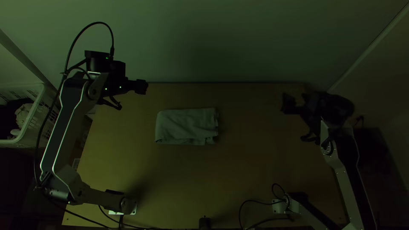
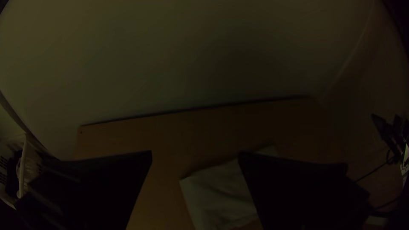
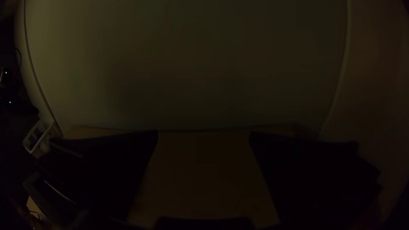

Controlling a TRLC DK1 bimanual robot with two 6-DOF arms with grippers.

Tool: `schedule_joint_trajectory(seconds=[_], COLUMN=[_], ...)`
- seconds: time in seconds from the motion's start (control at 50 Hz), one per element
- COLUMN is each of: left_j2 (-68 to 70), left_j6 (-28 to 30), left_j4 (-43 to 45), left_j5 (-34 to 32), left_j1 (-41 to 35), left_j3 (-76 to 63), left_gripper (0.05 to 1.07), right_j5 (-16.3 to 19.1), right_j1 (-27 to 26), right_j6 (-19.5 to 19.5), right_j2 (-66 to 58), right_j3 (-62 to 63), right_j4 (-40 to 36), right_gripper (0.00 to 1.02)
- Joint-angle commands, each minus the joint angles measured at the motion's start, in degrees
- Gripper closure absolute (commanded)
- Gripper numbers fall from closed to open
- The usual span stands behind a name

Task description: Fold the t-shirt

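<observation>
T-shirt looks all but folded

The t-shirt (image 1: 185,126) lies on my bench (image 1: 255,170) as a compact, layered rectangle. My left tool (image 2: 195,153) and right tool (image 3: 203,134) are spread wide, empty. Perhaps one uneven end needs tidying.

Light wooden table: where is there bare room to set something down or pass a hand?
Bare wood shows between the folded pale-green T-shirt and the black right hand, and from the T-shirt toward the near edge. Crowded: the near edge itself, with black cables and silver arm bases, and the far left corner, where the black left hand hangs.
</observation>
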State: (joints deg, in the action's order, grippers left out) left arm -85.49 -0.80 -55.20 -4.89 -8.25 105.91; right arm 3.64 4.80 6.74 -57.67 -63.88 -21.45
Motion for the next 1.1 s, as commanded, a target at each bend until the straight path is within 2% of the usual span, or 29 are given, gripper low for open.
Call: schedule_joint_trajectory(seconds=[0.0, 0.18, 0.34, 0.44, 0.54, 0.66, 0.8, 1.08], left_j2=[7.01, 17.91, 25.90, 30.91, 37.07, 43.48, 52.18, 68.00], left_j6=[1.24, 1.15, 1.15, 0.71, 0.27, -0.26, -0.87, -1.05], left_j4=[4.57, 16.26, 22.06, 27.43, 36.39, 41.14, 49.14, 58.80], left_j5=[-0.04, 1.37, 2.86, 2.95, 2.86, 3.04, 3.74, 6.38], left_j1=[2.27, 5.09, 6.49, 7.99, 9.83, 12.65, 16.34, 17.30], left_j3=[-7.21, -20.74, -29.97, -36.03, -43.77, -50.98, -60.56, -79.98], left_gripper=[0.10, 0.10, 0.10, 0.10, 0.10, 0.10, 0.10, 0.10], right_j5=[-0.30, -0.39, -0.39, -0.30, -0.30, -0.39, -0.30, -0.30], right_j1=[-0.58, -0.93, -1.02, -1.11, -1.19, -1.55, -1.55, -0.75], right_j6=[-1.03, -2.35, -2.35, -2.26, -2.17, -2.17, -2.26, -2.35], right_j2=[2.91, 8.45, 15.04, 17.68, 19.88, 23.74, 30.69, 42.20], right_j3=[-2.48, -1.34, 4.81, 7.01, 9.03, 12.72, 19.67, 31.80], right_j4=[2.12, 5.19, 13.37, 13.63, 13.63, 15.30, 21.72, 29.80], right_gripper=[0.04, 0.04, 0.04, 0.04, 0.04, 0.04, 0.04, 0.04])
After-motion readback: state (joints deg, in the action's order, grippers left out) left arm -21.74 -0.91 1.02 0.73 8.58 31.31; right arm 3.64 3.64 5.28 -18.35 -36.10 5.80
